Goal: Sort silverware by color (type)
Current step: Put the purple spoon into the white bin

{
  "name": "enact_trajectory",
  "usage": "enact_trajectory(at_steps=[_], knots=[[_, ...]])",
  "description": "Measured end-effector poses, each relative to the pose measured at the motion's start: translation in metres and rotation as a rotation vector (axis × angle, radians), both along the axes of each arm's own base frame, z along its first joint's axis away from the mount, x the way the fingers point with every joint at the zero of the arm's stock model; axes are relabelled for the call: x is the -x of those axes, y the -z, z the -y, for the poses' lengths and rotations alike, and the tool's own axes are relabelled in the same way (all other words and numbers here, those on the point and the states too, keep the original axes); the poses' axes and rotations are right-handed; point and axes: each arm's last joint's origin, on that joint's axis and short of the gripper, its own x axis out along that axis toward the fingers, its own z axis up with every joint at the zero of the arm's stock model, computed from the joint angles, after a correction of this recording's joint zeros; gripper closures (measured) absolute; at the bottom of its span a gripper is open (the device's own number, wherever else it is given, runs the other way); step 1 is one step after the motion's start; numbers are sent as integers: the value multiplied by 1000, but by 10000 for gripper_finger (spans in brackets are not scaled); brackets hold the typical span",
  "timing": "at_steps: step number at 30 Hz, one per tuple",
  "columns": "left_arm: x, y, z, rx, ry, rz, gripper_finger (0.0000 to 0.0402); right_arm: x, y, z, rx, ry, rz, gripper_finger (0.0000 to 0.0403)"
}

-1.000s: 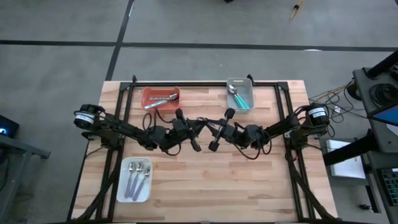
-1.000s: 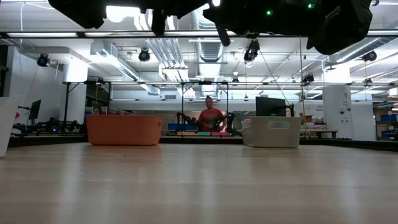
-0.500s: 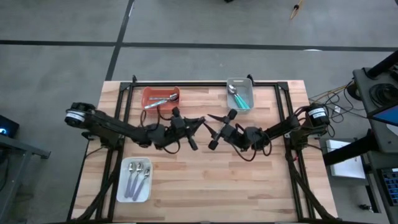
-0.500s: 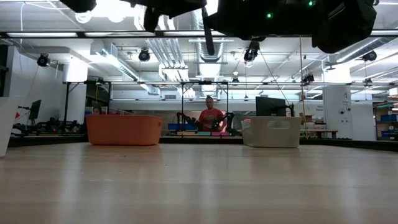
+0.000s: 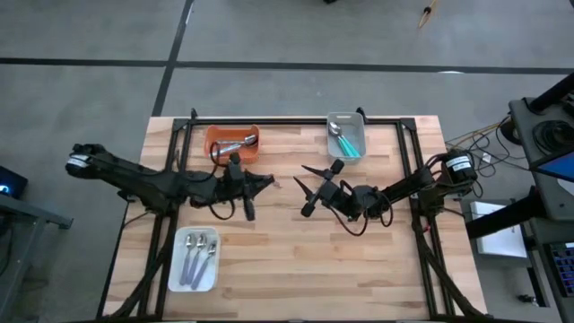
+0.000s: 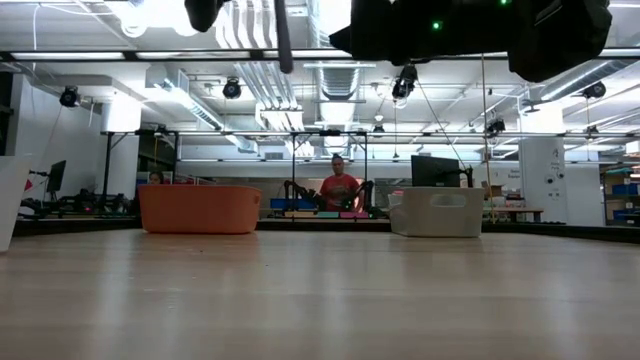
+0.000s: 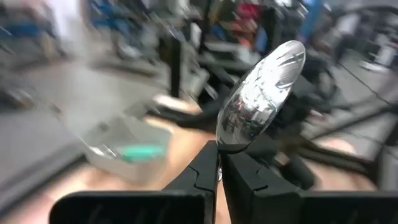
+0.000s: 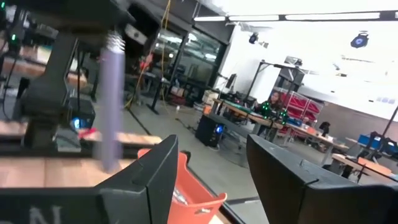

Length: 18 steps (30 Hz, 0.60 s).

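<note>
High view: the left gripper (image 5: 254,190) hangs above the table centre-left, near the orange tray (image 5: 215,135), its fingers closed on a spoon (image 5: 249,205) whose lavender handle hangs down toward the table; the right gripper (image 5: 308,187) sits just right of centre with jaws spread wide and nothing between them. Sorted silverware lies in three bins: metal spoons in the orange tray at far left, teal-handled spoons (image 5: 348,144) in the grey tray (image 5: 361,127) at far right, purple-handled spoons (image 5: 194,257) in the white tray (image 5: 178,269) at near left. Low view: bare wood-grain tabletop, both far bins are smooth moulded plastic with rounded corners; a slim dark shaft hangs from above. Left wrist view: the spoon's bowl (image 7: 261,93) is polished, mirror-bright, oval, pinched at its neck between two matte black fingertips (image 7: 202,171). Right wrist view: left of the open black fingers (image 8: 155,168) is the lavender handle (image 8: 112,102), which reads as a slim, straight, matte rod. Judgement: light, rigid, not fragile; the polished bowl is likely slippery, so the coated handle or neck gives the better hold.
</note>
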Motion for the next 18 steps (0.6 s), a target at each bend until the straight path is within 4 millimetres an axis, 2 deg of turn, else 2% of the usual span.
enact_trajectory(at_steps=[4,6,10,13,16,18], knots=[[11,-8,2,149,109,-126,401,0,1,0,9,4,-52,221],[18,-11,3,251,123,-268,401,0,1,0,13,5,-76,220],[39,-24,6,501,50,-636,401,1,1,0,20,6,-107,220],[55,-22,14,580,-49,-916,401,2,-1,0,35,11,-110,220],[64,-17,21,668,-110,-1070,401,2,-1,0,41,12,-120,220],[65,-13,29,726,-107,-1089,401,2,-1,0,49,14,-124,220]])
